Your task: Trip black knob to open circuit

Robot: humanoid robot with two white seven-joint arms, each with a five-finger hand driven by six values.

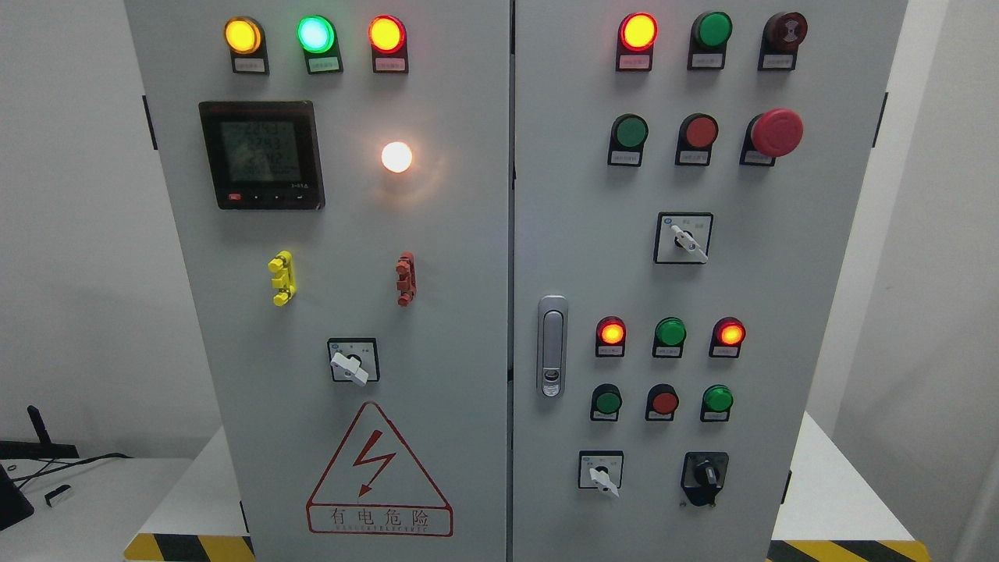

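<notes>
Black-and-yellow hazard striping [187, 546] ran along the bottom edge of the frame at lower left and lower right, on the white plinth under a tall grey metal cabinet [468, 328] with two smooth painted doors split by a vertical seam at centre. Neither robot hand appeared anywhere, so the state of the fingers could not be told. The task's black knob [705, 474], a squat rotary handle on a black base, sat at the lower right of the right door, just right of a white-handled selector switch [601, 472] on a square plate. Two more such white selectors showed: one mid right door [684, 239] and one low on the left door [353, 361], three in all. The left door carried three round lit lamps along its top, amber [243, 35], green [316, 33] and red-orange [386, 33], a square black-framed digital meter [261, 154] with a dim screen, one glowing white lamp [396, 157], a yellow plastic clip [282, 278], a red plastic clip [405, 279], and a red-bordered triangular warning sign [378, 472] with a lightning bolt. The right door held a top row of three round domed caps, a second row ending in a large red mushroom button [776, 132], and lower down two further rows of three, two of those lamps glowing orange-red. A chrome oblong door latch [552, 346] stood at the right door's left edge. At lower left, black cables [55, 464] lay on a white surface.
</notes>
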